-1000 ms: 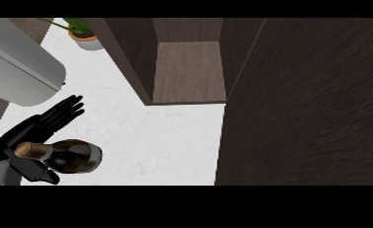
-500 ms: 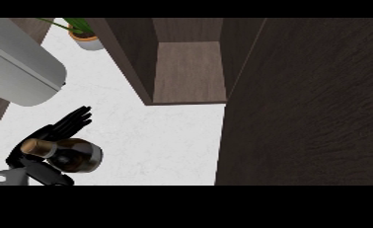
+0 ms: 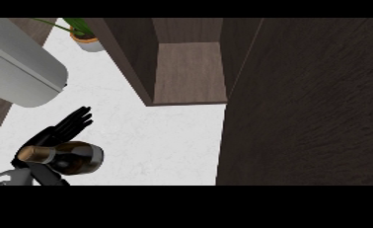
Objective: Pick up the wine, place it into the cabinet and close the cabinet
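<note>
Lying against the left hand (image 3: pixel 55 135) low on the worktop (image 3: pixel 167 133), the wine (image 3: pixel 69 156) looks heavy, slick glass; fingers (image 3: pixel 73 123) outstretched, not yet wrapping its body.

The left hand (image 3: pixel 55 133) (fingers straight) is partly hidden behind the wine bottle (image 3: pixel 69 157); its forearm is cut off.

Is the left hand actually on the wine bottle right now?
Touching. In the head view the left hand lies against the wine bottle, with its straight fingers behind the bottle's far side and a dark part of the hand below it, no counter showing between.
</note>
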